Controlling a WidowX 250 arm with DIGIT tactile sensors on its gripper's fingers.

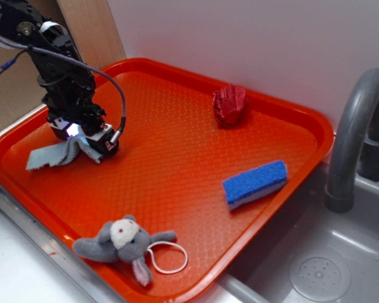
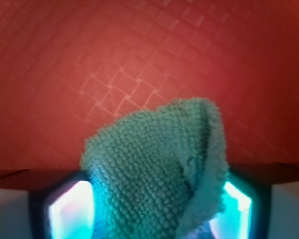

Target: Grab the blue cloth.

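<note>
**Cloth is in the hand — now get it clear of the tray**

Your hand [image 1: 82,136] sits at the left end of the orange tray [image 1: 177,145], and the wrist view shows the blue cloth [image 2: 159,174] bunched up between the two lit fingers [image 2: 70,209], so read it as clenched on the terry. From the exterior view, the loose end of the cloth trails to the left and seems to rest on the tray floor.

You look to be at the grasp itself, with the lift not yet done. What it calls for next is a straight rise, slow enough that the floppy tail follows without slipping out of the pinch.

The blue sponge [image 1: 255,183], the grey plush animal [image 1: 123,243] and the red crumpled ball [image 1: 230,105] all lie well apart from your hand.
</note>
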